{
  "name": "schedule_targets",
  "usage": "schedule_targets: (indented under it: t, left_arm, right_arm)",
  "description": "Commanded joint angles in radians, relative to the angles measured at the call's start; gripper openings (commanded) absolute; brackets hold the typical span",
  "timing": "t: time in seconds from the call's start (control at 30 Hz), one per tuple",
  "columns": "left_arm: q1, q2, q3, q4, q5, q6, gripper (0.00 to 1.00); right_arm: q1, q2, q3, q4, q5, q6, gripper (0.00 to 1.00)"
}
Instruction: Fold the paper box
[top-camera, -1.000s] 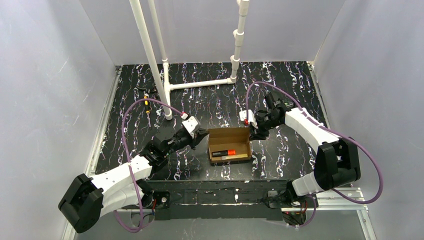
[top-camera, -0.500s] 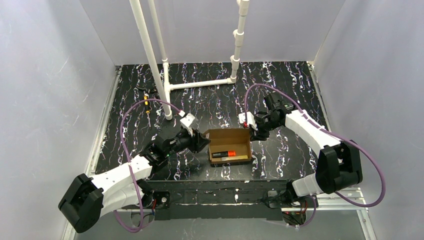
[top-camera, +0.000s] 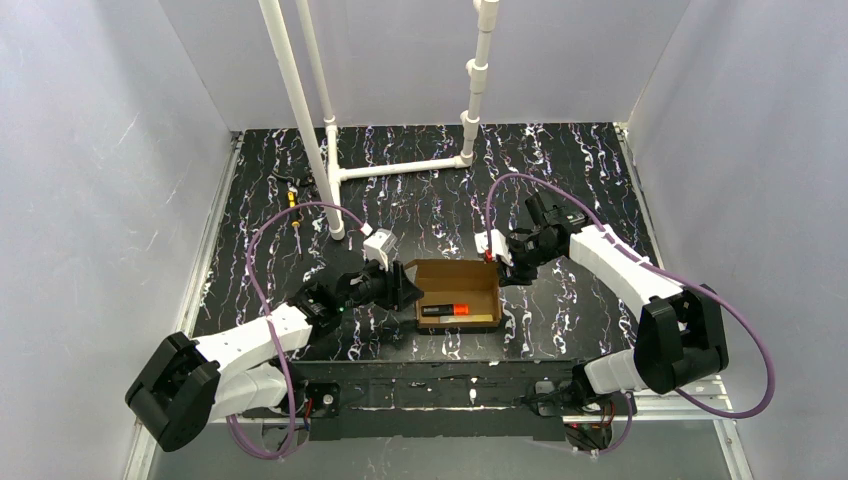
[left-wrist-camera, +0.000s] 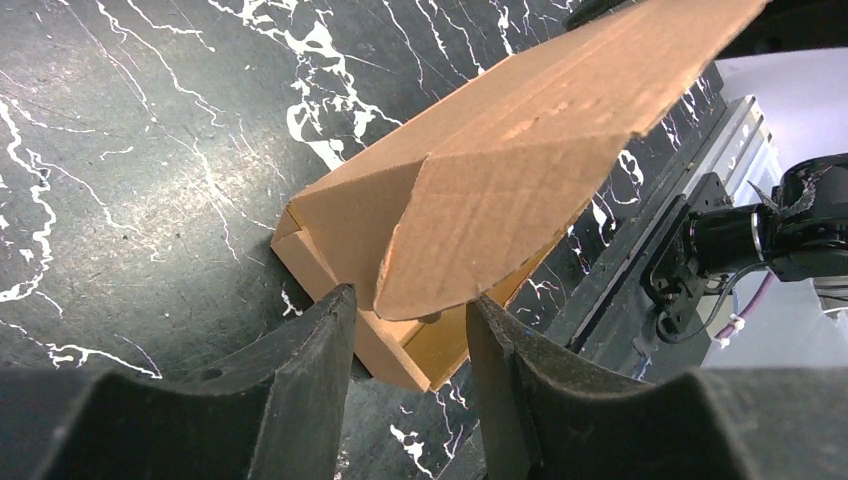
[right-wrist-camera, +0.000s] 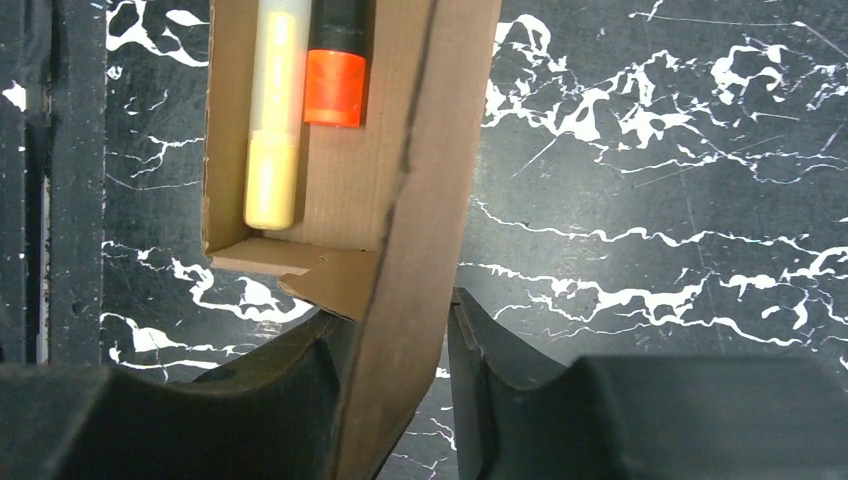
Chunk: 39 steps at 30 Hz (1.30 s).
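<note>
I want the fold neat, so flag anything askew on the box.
The box is not squared up. Its left end flap sticks out loose between the left tool's fingers, not tucked inside, and a corner tab juts out by the right tool. The markers inside lie flat.

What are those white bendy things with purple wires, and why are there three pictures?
Those are two robot arms, the left arm and the right arm, bolted to a black marbled table. One picture looks down from above; the other two come from a camera on each wrist. On the table sits a brown paper box with a black-and-orange pen and a pale yellow stick inside. The left gripper is open, a side flap by its fingertips. The right gripper has the raised lid between its fingers; whether it squeezes, I cannot tell.
</note>
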Motion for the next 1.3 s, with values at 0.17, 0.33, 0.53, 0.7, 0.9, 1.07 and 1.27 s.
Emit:
schedule_targets:
  t: [0.17,0.33,0.53,0.7,0.9,1.07,1.27]
  left_arm:
    - [-0.006,0.053,0.066,-0.001,0.047,-0.055,0.43]
    - [-0.006,0.081,0.073,0.007,0.080,-0.074,0.43]
    - [-0.005,0.092,0.064,0.009,0.107,-0.101,0.44]
    - [-0.006,0.044,0.029,0.008,0.100,-0.135,0.45]
    - [-0.005,0.006,-0.017,0.000,0.134,-0.193,0.47]
    - [-0.004,-0.103,-0.067,-0.075,0.128,-0.256,0.48]
    - [0.000,-0.296,-0.060,-0.315,0.066,-0.297,0.45]
  right_arm:
    - [0.023,-0.038,-0.024,0.020,0.016,0.023,0.44]
    - [0.032,-0.045,-0.030,0.030,0.027,0.034,0.43]
    - [0.049,-0.061,-0.049,0.040,0.050,0.044,0.42]
    - [0.076,-0.095,-0.073,0.043,0.085,0.048,0.43]
    - [0.097,-0.126,-0.099,0.058,0.122,0.059,0.43]
    - [0.101,-0.151,-0.123,0.102,0.147,0.086,0.43]
    - [0.111,-0.170,-0.148,0.150,0.168,0.114,0.43]
